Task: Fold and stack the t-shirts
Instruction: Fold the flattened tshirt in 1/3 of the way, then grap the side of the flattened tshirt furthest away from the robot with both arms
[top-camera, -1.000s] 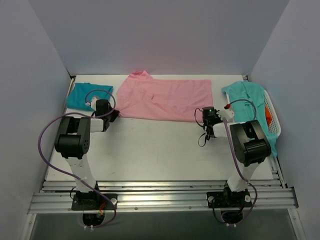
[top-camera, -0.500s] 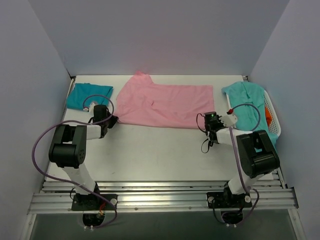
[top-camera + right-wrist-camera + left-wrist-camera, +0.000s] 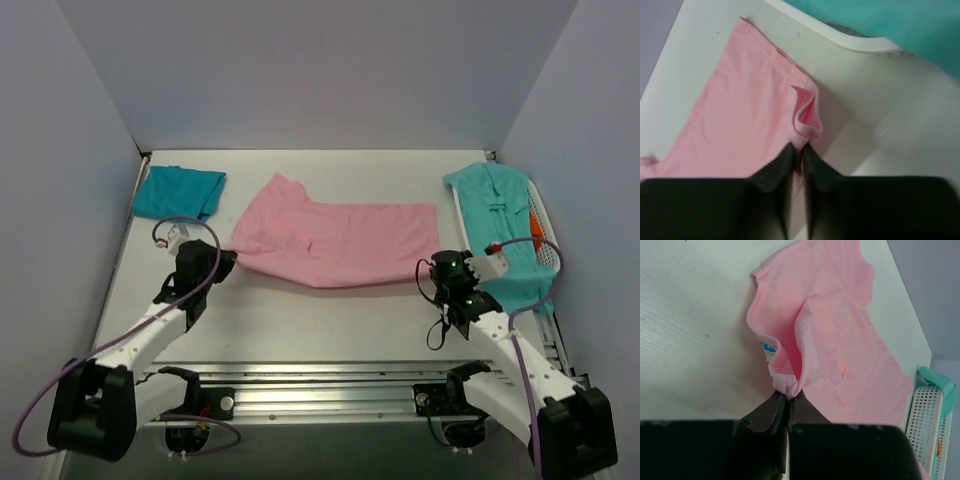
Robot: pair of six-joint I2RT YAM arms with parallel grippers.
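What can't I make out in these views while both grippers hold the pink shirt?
Top view: the laundry basket's inside; the aqua-green shirt draped over it hides all but an orange sliver.
Wrist views: how much pink shirt each pinch holds; the fingers of the left gripper and right gripper cover it.
Left wrist view: the blue print inside the pink shirt, too small to read.

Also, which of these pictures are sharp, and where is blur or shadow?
Top view: sharp, evenly lit. Left wrist: pink shirt crisp, fingers dark and soft. Right wrist: slightly blurred overall, the shirt casts a shadow on the table.
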